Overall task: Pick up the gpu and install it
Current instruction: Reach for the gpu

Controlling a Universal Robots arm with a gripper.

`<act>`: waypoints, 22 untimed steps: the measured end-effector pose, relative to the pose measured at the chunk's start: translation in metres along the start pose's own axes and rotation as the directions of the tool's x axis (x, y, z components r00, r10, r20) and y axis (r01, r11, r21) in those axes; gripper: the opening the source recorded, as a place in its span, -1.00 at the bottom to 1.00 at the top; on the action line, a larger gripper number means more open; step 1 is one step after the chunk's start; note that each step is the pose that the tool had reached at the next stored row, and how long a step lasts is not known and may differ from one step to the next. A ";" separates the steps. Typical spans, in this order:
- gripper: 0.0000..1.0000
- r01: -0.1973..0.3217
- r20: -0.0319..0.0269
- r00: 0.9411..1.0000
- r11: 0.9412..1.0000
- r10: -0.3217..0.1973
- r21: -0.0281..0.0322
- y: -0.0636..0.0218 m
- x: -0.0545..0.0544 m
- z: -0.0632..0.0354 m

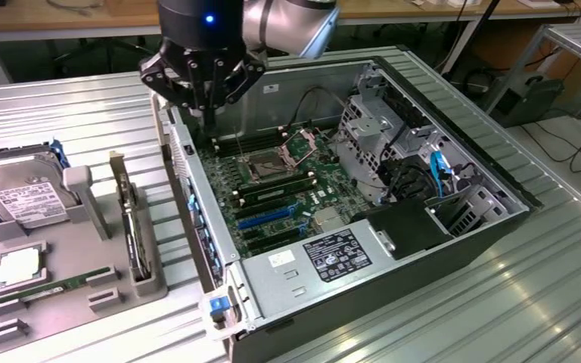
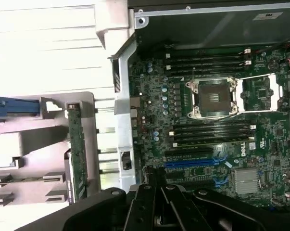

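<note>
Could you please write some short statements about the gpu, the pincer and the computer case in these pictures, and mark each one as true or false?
1. The gpu stands on its edge in the grey holder beside the computer case. True.
2. The pincer grips the gpu. False: it hangs shut over the case's edge, apart from the gpu in the holder.
3. The hard drive lies inside the computer case. False: it rests on the grey holder, at the exterior view's left.
4. The case is open, and its motherboard shows. True.
</note>
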State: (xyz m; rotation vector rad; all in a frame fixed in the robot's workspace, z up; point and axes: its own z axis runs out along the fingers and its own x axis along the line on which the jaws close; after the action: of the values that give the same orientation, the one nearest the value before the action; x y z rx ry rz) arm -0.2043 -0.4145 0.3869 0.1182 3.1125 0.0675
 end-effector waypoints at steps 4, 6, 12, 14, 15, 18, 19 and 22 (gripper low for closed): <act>-0.79 0.000 0.000 1.000 1.000 0.000 0.000 -0.0044 0.029 0.0063; -0.79 0.000 0.000 1.000 1.000 0.000 0.000 -0.0057 0.039 0.0084; -0.79 0.000 0.000 1.000 1.000 0.000 0.001 -0.0098 0.067 0.0147; -0.79 0.000 0.000 1.000 1.000 0.000 0.001 -0.0113 0.077 0.0173; -0.79 0.000 0.000 1.000 1.000 0.000 0.001 -0.0120 0.081 0.0185; -0.79 0.000 0.000 1.000 1.000 0.000 0.001 -0.0147 0.095 0.0229; -0.79 0.000 0.000 1.000 1.000 0.000 0.001 -0.0155 0.099 0.0242; -0.79 0.000 0.000 1.000 1.000 0.000 0.001 -0.0180 0.108 0.0285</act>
State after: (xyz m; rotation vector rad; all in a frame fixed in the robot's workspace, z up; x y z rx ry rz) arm -0.3125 -0.4230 0.3551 0.1179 3.1125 0.0655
